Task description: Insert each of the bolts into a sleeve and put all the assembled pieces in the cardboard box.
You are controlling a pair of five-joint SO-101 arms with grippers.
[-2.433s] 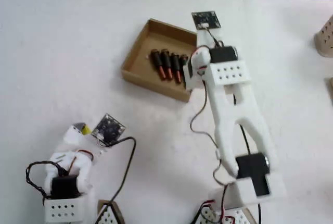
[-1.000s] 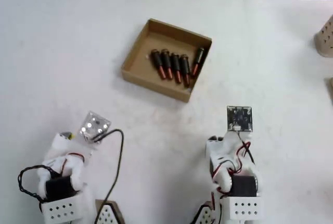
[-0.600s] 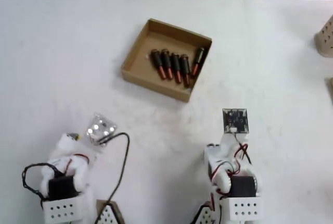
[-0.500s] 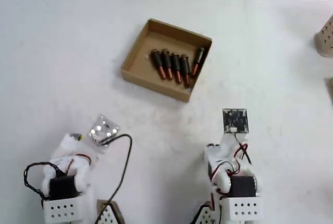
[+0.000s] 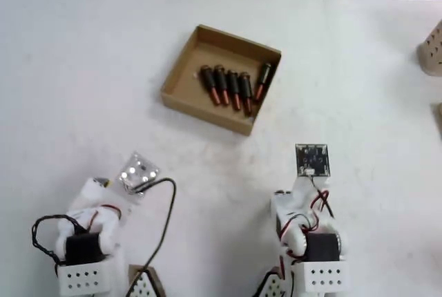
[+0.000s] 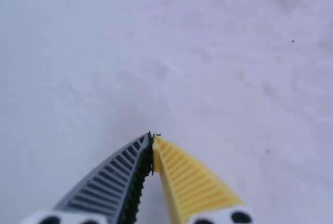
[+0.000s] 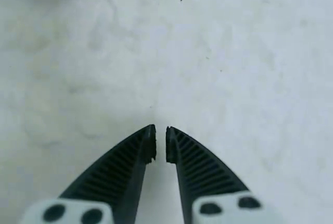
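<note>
Bolts (image 5: pixel 233 88) | in cardboard box (image 5: pixel 182 80) | far from left claw (image 6: pixel 151 139), right claw (image 7: pixel 160 144)

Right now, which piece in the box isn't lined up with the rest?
The rightmost piece, leaning the other way by the box wall; the other four lie parallel.

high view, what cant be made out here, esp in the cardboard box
- Assembled pieces, high view: too small to tell whether each is fully pushed together.
- Cardboard box, high view: the inner face of its near wall and the floor strip right behind it are hidden by that wall.
- Pale perforated object, high view: cut off by the right edge, so what it is stays unclear.
</note>
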